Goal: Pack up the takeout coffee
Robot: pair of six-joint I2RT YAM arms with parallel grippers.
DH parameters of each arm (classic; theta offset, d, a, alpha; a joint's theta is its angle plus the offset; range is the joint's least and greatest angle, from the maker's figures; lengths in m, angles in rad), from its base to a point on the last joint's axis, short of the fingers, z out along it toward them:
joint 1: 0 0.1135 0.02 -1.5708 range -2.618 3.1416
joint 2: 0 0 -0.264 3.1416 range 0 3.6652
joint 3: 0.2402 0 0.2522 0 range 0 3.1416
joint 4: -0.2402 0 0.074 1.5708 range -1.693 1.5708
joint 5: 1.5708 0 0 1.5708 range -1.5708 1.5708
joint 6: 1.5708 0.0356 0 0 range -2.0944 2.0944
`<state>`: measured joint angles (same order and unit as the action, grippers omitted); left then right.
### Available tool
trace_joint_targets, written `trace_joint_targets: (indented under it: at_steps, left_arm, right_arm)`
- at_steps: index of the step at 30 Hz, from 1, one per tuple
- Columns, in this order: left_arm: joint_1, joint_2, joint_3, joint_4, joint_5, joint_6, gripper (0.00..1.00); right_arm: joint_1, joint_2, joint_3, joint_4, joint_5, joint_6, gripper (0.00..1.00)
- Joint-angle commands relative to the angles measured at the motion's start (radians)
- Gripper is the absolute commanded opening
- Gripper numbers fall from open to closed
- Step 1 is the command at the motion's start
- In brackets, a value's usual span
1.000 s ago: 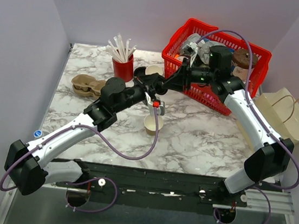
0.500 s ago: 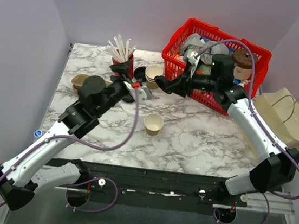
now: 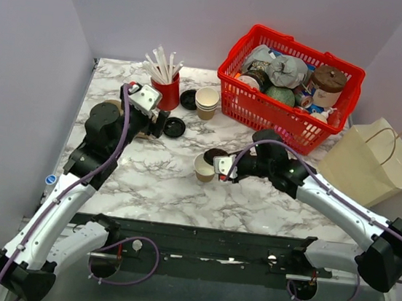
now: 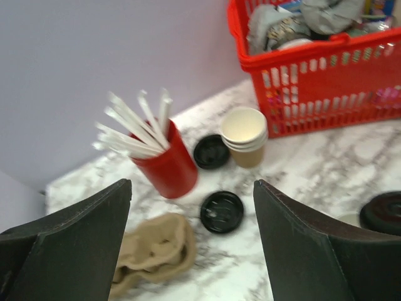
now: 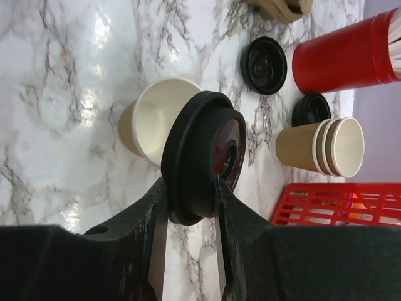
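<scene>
The takeout coffee cup [image 3: 203,168] stands upright and uncovered on the marble near the table's middle; its pale inside [image 5: 152,120] shows in the right wrist view. My right gripper [image 3: 220,165] is shut on a black round lid [image 5: 202,155], pinching its edge between both fingers. The lid [image 3: 215,156] hangs at the cup's right rim; I cannot tell whether they touch. My left gripper [image 3: 156,124] is open and holds nothing, well to the left of the cup. In its wrist view the left gripper [image 4: 191,188] frames a loose black lid [image 4: 222,212].
A red cup of white straws [image 3: 166,89] stands at the back left, with a stack of cream cups [image 3: 207,102] and two loose black lids [image 3: 188,98] [image 3: 174,127] nearby. A brown pulp carrier [image 4: 153,251] lies at the left. A red basket [image 3: 244,106] and paper bag [image 3: 376,161] are at the right.
My left gripper opened and drew away to the left. My right gripper came from the basket's edge down to the cup, holding the black lid.
</scene>
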<state>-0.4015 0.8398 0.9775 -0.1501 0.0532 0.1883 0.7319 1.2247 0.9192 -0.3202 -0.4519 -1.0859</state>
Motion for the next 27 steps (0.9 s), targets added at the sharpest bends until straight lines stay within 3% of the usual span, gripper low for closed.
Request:
trace_joint_targets:
  at_steps: [1,8,20,27]
  left_arm:
    - [0.006,0.002,-0.042,-0.029,0.168,-0.165,0.86]
    - [0.007,0.022,-0.034,-0.062,0.148,-0.106,0.87]
    - [0.006,0.045,-0.04,-0.083,0.14,-0.098,0.88]
    - [0.006,0.038,-0.059,-0.088,0.134,-0.093,0.88]
  right_arm:
    - [0.027,0.054,0.001,0.021,0.136,-0.172,0.23]
    - [0.057,0.154,0.032,0.055,0.15,-0.203,0.25]
    - [0.132,0.156,-0.002,0.056,0.176,-0.273,0.27]
    - [0.162,0.156,-0.028,0.055,0.202,-0.292,0.37]
